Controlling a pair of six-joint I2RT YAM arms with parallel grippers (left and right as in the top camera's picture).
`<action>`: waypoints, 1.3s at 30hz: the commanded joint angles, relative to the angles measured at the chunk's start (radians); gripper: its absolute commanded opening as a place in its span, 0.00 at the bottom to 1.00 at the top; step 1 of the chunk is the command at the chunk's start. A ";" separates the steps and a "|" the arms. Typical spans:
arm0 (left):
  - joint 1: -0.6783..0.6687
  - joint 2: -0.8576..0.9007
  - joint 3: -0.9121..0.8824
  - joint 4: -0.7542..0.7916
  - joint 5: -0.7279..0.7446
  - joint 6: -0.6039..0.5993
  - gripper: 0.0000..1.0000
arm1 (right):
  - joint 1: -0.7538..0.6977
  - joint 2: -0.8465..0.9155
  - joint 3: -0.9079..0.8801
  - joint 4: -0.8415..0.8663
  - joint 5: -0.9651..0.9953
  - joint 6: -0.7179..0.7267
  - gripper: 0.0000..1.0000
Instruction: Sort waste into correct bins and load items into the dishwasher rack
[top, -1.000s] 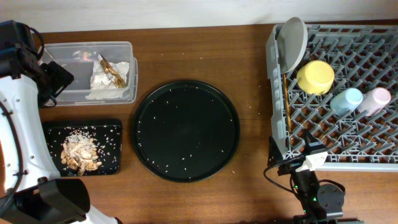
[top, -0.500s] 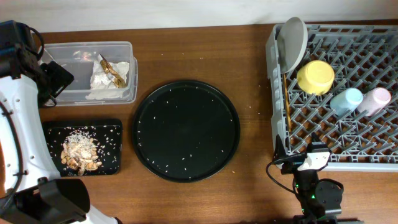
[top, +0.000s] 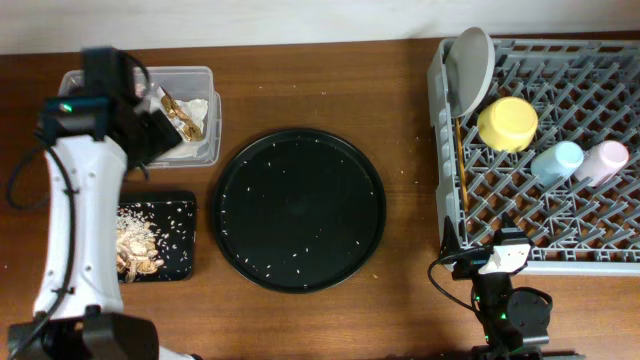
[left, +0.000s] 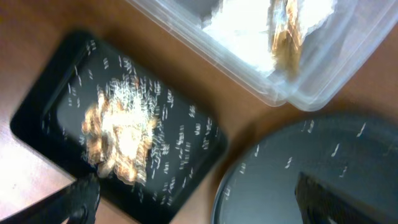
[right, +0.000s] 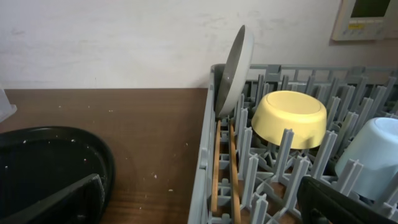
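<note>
The dishwasher rack (top: 560, 215) holds the grey plate (top: 468, 65) on edge, the yellow bowl (top: 507, 123), the blue cup (top: 557, 161), the pink cup (top: 601, 162) and the chopsticks (top: 461, 165). The clear tub (top: 200, 80) holds the napkin (top: 195, 110). The black rectangular tray (top: 180, 205) holds the food scraps and rice (top: 135, 250). My left gripper (top: 158, 140) hovers over the tub's front edge, open and empty (left: 199, 199); its view shows the scraps (left: 118, 124) and the tub (left: 323, 68). My right gripper (right: 208, 205) is open and empty at the rack's near left corner, facing the chopsticks (right: 224, 168), plate (right: 235, 68) and bowl (right: 289, 118).
The large round black tray (top: 300, 210) with scattered rice grains lies mid-table between the bins and the rack, and shows in the left wrist view (left: 323, 168). A few crumbs lie on the wood near the rack. A pale wall runs behind the table.
My left arm has swung in from the table's far left edge to above the tub and the black tray. The right gripper has turned slightly at the rack.
</note>
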 joint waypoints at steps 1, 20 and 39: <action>-0.026 -0.181 -0.366 0.227 -0.003 0.041 0.99 | -0.007 -0.008 -0.005 -0.007 0.012 0.001 0.98; -0.026 -1.377 -1.720 1.236 0.233 0.364 0.99 | -0.007 -0.008 -0.005 -0.007 0.012 0.001 0.98; -0.028 -1.674 -1.720 1.213 0.226 0.558 0.99 | -0.007 -0.008 -0.005 -0.007 0.012 0.001 0.98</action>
